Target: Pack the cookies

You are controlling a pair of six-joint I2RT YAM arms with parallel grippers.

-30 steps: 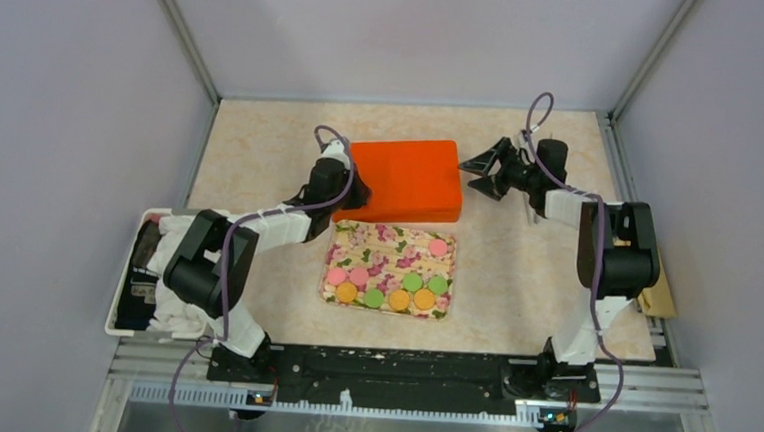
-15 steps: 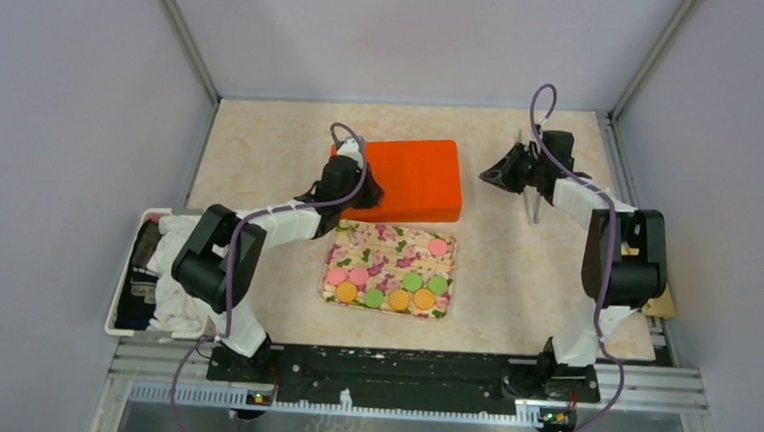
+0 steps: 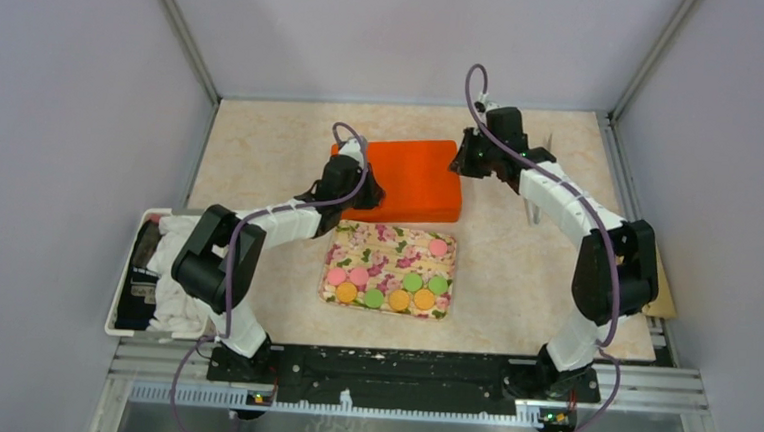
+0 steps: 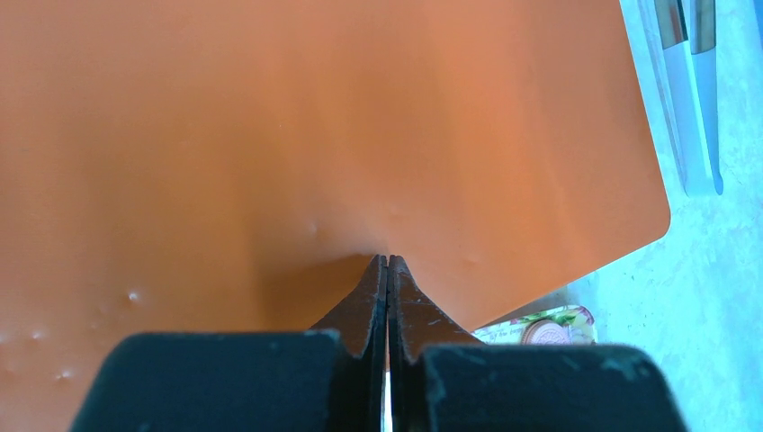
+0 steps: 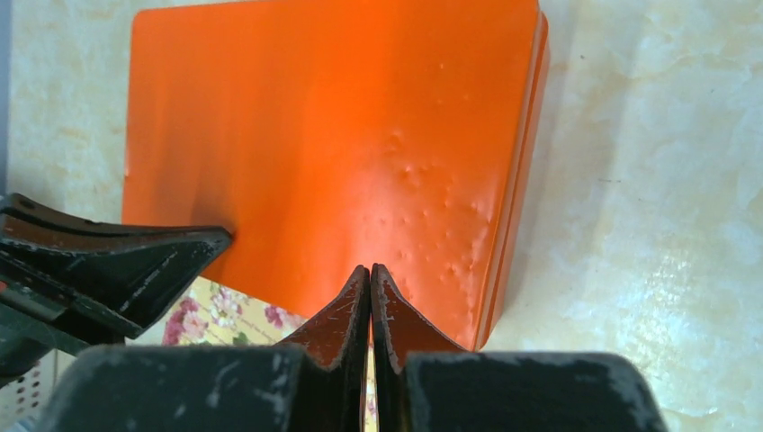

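Note:
Several cookies, among them pink point(image 3: 358, 275), green point(image 3: 412, 281) and orange point(image 3: 399, 299) discs, lie in rows in the floral tray point(image 3: 386, 241). One pink cookie point(image 4: 546, 331) peeks in at the lower right of the left wrist view. Behind the tray lies a flat orange box point(image 3: 420, 183). My left gripper point(image 3: 368, 188) point(image 4: 387, 261) is shut with nothing in it, tips on the box's left part. My right gripper point(image 3: 458, 161) point(image 5: 370, 270) is shut and empty above the box's right end. The right wrist view shows the left fingers point(image 5: 135, 261) and a corner of the tray point(image 5: 220, 315).
A white basket point(image 3: 125, 295) holding cloths sits at the table's left edge. A slim metal tool point(image 3: 534, 207) point(image 4: 693, 99) lies right of the orange box. A brown flat piece point(image 3: 660, 293) is at the right edge.
My right gripper went from open to shut and swung left to the orange box's right end. The left gripper shifted slightly right along the box, still shut.

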